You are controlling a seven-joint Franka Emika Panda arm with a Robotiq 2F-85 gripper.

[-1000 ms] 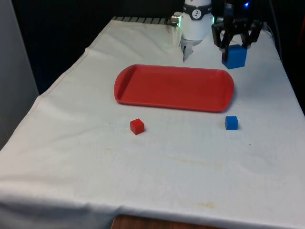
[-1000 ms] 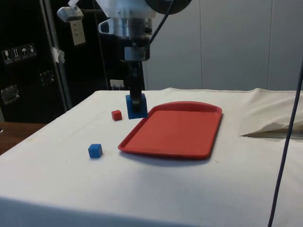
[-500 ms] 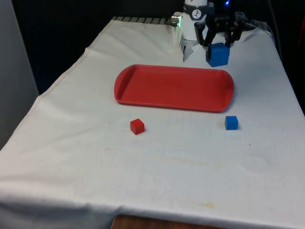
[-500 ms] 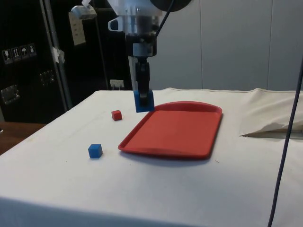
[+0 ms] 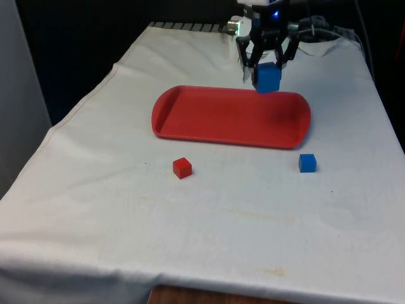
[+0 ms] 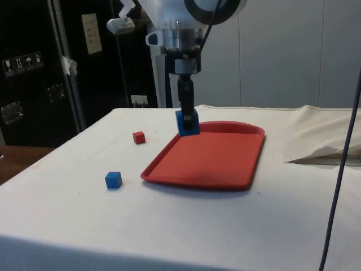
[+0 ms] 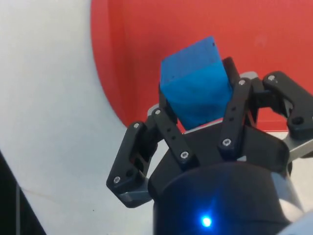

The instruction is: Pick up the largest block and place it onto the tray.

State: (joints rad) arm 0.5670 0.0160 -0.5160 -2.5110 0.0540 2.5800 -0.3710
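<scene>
Half done: gripper point(image 5: 268, 65) clamps big blue block point(image 5: 267, 78), upper centre-right, above red tray point(image 5: 209, 120) edge; lowering and release left.

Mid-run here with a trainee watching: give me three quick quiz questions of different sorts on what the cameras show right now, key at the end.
1. True or false: the large blue block is resting flat on the red tray.
2. Which block lies nearer the front view's right edge?
A. the small red block
B. the small blue block
3. Fill in: the gripper is shut on the ______.

Key:
1. False. The gripper holds it in the air over the tray's far edge.
2. B
3. large blue block
</scene>
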